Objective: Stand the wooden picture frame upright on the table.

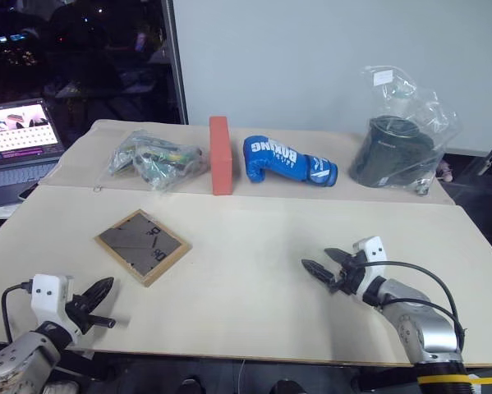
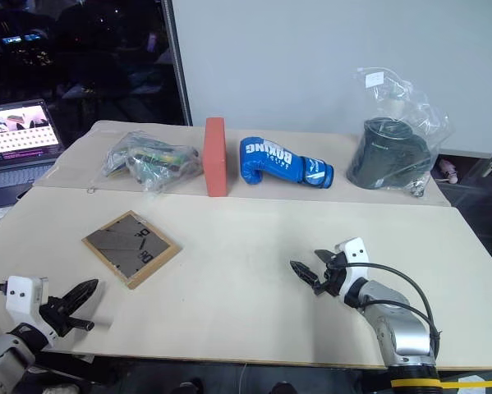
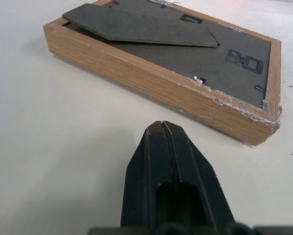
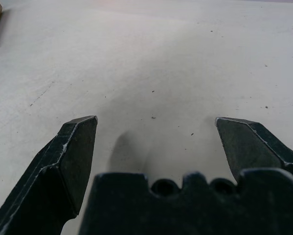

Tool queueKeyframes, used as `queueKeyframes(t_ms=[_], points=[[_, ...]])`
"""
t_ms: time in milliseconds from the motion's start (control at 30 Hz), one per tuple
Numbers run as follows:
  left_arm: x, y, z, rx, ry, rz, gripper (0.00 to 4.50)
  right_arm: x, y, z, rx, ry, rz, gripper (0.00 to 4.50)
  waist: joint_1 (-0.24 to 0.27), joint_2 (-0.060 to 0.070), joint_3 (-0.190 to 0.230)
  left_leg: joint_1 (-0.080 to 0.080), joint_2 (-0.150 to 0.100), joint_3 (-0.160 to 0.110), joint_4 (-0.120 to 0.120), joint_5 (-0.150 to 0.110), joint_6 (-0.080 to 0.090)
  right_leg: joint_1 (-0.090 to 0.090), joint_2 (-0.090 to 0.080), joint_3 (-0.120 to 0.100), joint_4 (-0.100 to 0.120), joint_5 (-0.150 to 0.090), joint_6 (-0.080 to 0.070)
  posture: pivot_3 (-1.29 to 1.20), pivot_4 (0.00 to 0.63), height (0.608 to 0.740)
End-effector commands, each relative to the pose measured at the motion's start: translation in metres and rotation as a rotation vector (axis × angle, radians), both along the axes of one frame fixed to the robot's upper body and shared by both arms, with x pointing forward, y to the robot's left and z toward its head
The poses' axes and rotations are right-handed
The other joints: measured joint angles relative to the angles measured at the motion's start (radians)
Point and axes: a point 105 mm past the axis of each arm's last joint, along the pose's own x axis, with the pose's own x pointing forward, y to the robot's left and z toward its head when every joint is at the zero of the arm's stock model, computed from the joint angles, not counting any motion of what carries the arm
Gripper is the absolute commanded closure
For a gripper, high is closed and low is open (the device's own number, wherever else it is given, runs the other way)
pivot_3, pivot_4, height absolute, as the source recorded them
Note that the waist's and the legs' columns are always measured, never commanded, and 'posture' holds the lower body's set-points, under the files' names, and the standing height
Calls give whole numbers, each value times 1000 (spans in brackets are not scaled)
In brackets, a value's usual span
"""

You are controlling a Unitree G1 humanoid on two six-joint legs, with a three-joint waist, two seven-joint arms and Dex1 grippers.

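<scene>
The wide pale beige table (image 1: 254, 271), two boards meeting at a seam, carries everything. Along its far board stands a row: a clear plastic bag holding a dark green bundle (image 1: 393, 152) at the right, a blue boxing glove (image 1: 282, 160) beside it, an upright red-orange brick block (image 1: 220, 154), and a crinkled clear bag of mixed items (image 1: 154, 160) at the left. An open laptop (image 1: 16, 135) sits off the table's left end.

The near board is largely bare, with broad open room between the two arms and toward the right edge. The small rectangular light-wood picture frame (image 1: 142, 245) lies flat there, left of centre, dark back upward with its fold-out stand folded against it. It is turned diamond-wise, with one corner pointing at the near edge.

The left gripper (image 1: 100, 304) hovers at the near-left edge just short of the frame, its black fingers pressed together on nothing. The right gripper (image 1: 324, 268) rests low over bare tabletop, well apart from the frame, fingers spread wide and empty.
</scene>
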Motion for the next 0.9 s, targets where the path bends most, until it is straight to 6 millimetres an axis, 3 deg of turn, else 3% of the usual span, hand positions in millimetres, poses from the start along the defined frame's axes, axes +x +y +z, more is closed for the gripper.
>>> queueKeyframes(t_ms=[33, 100, 200, 333, 433, 567, 700, 900], points=[[-4, 21, 20, -4, -64, 71, 4487, 12, 14, 39, -24, -113, 110, 0, -1, 0, 0, 0, 0, 0, 0, 0, 0, 0, 0, 0, 0, 0, 0, 0, 150, 730], [-13, 48, 25, -17, -74, 198, 4487, 25, 41, 69, -51, -168, 288, 0, -29, 2, 2, 0, 0, 1, 0, 0, 0, -1, 0, 1, 0, 0, 0, 0, 150, 730], [-22, 59, 16, -3, -6, 293, 4500, 41, 71, 81, -69, -177, 417, 704, -42, 2, 2, 4, 1, 1, -1, 2, 2, -1, 1, 2, 1, 2, 4, 0, 150, 730], [-23, 66, 17, -7, 12, 397, 4500, 62, 109, 83, -119, -199, 504, 2103, -33, -9, -5, 16, 1, 0, -3, -1, 0, 13, 1, 1, -1, -5, 1, 0, 150, 730], [-17, 61, 16, 19, 32, 410, 4500, 74, 138, 86, -111, -208, 533, 3106, -25, -9, -4, 11, 1, 0, -2, -1, -1, 11, 0, 0, -2, -3, -2, 0, 150, 730], [0, 54, 26, 9, -3, 434, 4500, 78, 185, 70, -158, -199, 592, 4448, -25, -9, -4, 11, 1, -2, -3, -1, -1, 12, 1, -2, -2, -2, -2, 0, 150, 730], [23, 48, 25, 8, -21, 448, 4500, 76, 220, 49, -208, -173, 567, 4448, -27, -9, -4, 12, 1, -3, -3, -1, -1, 12, 1, -3, -2, -2, -2, 0, 150, 730], [37, 42, 12, 32, 25, 483, 4500, 74, 237, 24, -294, -154, 505, 4448, -26, -8, -4, 11, 1, -4, -3, -1, -1, 12, 0, -5, -1, -2, -2, 0, 150, 730]])
